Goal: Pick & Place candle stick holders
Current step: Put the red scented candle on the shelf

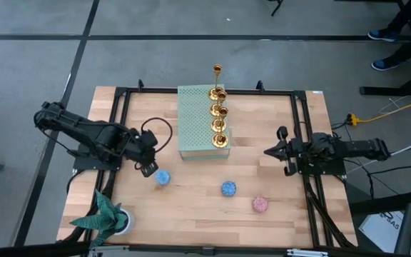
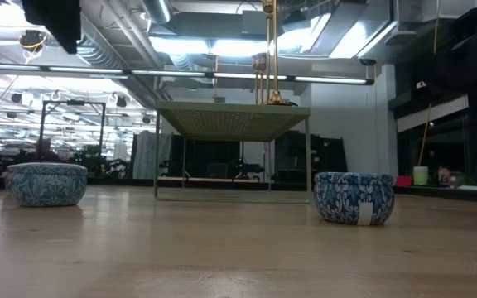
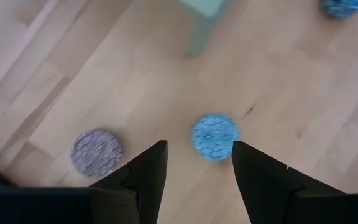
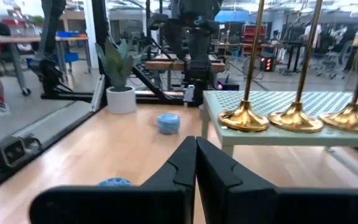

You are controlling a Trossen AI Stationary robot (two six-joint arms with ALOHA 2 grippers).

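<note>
Wooden table [image 1: 191, 207] inside a black frame, seen from above. Pale green mesh stand [image 1: 195, 121] at the table's far middle, raised on thin legs in the low view [image 2: 232, 124]. Two dark arms, one at each side of the table.

Left gripper [image 1: 148, 168] over the table's left half, just beside a blue disc [image 1: 163, 178]. Fingers [image 3: 148, 174] spread apart in the left wrist view, holding nothing, with that blue disc [image 3: 215, 135] showing on the wood between them. A greyish disc [image 3: 97, 151] near it in the same view.

Right gripper [image 1: 268, 152] at the table's right side, pointing toward the stand, well apart from it. Fingers [image 4: 185, 163] pressed together, empty.

Candle holders [image 1: 220, 118]: four shiny gold ones in a row along the stand's right edge, running from front to back, all upright. Flared bases [image 4: 297, 117] resting on the mesh top, thin stems rising out of the right wrist view. Stems [image 2: 267, 58] also visible above the stand in the low view.

Potted plant [image 1: 105, 218] with green leaves at the table's front left corner. Second blue disc [image 1: 228, 188] at the front middle, and a pink disc [image 1: 260, 205] just right of it, nearer the front edge.
</note>
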